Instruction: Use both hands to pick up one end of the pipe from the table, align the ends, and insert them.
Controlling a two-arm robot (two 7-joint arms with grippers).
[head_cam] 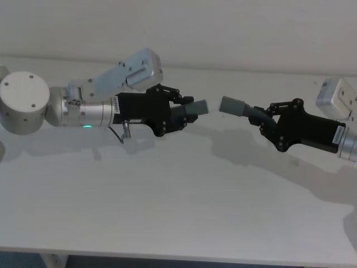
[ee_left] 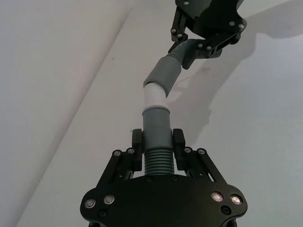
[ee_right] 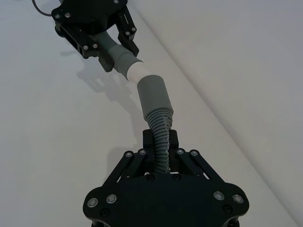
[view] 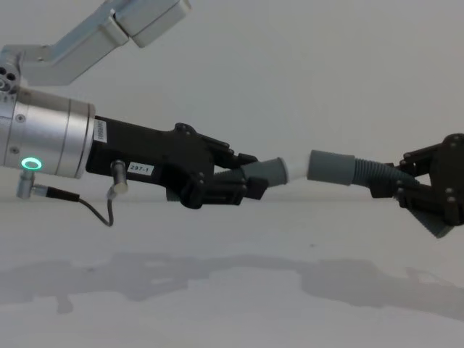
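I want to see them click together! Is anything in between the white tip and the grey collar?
Nothing. In the wrist views no clear gap separates the white tip from the grey collar.

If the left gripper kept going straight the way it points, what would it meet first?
Probably the hose collar held by the right gripper: the white tip of the tube in the left gripper looks nearly at its mouth.

A plain pale wall (head_cam: 223,28) rises behind the work surface, meeting its far edge
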